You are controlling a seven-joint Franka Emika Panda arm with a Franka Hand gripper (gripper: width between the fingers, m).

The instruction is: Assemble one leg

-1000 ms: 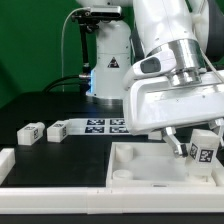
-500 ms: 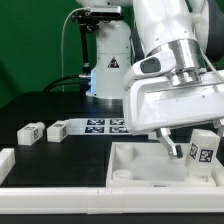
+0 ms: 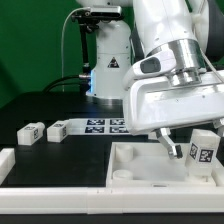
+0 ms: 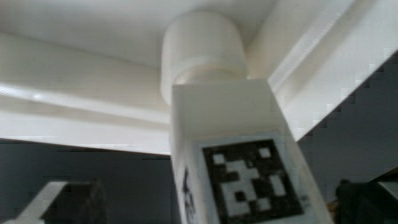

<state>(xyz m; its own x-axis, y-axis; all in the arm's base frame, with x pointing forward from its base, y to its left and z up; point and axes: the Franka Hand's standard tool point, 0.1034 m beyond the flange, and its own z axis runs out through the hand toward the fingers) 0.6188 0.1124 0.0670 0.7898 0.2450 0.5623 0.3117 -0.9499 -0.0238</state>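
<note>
Leg (image 3: 203, 151) now standing upright in white panel (image 3: 130, 160) corner at exterior view's right, tag facing camera; wrist view showing leg (image 4: 222, 120) close between fingers. Gripper (image 3: 183, 148) jaws having just widened, now standing open, releasing leg — seating judged done. Arm hanging low over panel, wrist pointing down. Spare legs (image 3: 31, 132) lying further back beside marker board (image 3: 100, 124).

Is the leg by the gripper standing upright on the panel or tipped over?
Upright. The leg stands on end at the white panel corner, tag facing out; the wrist view shows its round end set into the corner.
</note>
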